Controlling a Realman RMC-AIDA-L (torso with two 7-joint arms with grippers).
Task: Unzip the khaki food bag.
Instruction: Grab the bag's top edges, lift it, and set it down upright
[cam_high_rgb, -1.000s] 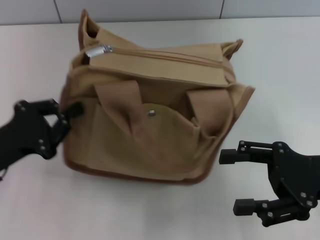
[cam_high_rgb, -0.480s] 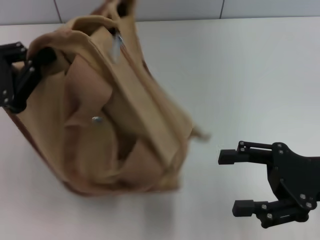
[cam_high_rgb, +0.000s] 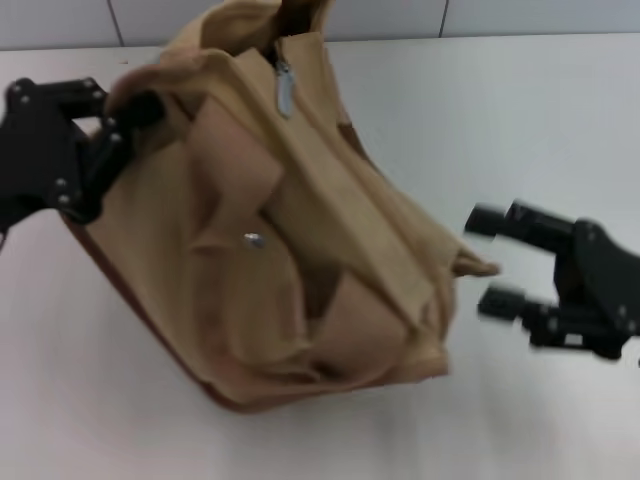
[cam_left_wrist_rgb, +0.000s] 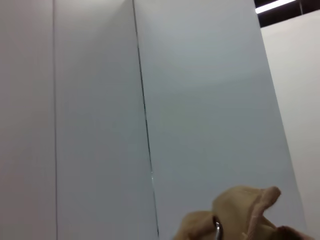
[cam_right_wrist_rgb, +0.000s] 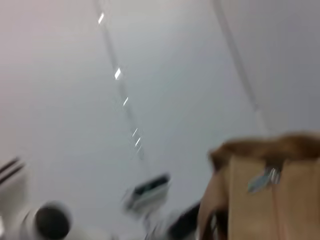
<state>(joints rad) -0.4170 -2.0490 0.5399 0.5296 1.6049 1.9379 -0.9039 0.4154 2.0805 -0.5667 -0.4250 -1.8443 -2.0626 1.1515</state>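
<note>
The khaki food bag (cam_high_rgb: 270, 250) is tan canvas with brown trim and stands tilted on one lower corner on the white table. Its silver zipper pull (cam_high_rgb: 284, 88) hangs at the top end, and the metal snap (cam_high_rgb: 254, 239) faces me. My left gripper (cam_high_rgb: 120, 120) is shut on the bag's upper left edge and holds it tipped up. My right gripper (cam_high_rgb: 490, 260) is open and empty just right of the bag's pointed corner. The bag top shows in the left wrist view (cam_left_wrist_rgb: 240, 215), and the bag shows in the right wrist view (cam_right_wrist_rgb: 265, 200) with its pull (cam_right_wrist_rgb: 260, 181).
The white table (cam_high_rgb: 520, 120) stretches to the right and behind the bag. A grey tiled wall (cam_high_rgb: 380, 15) runs along the table's far edge.
My left gripper has lifted and swung the bag's left side up, so the bag went from lying flat to tilted. My right gripper has risen and moved toward the bag.
</note>
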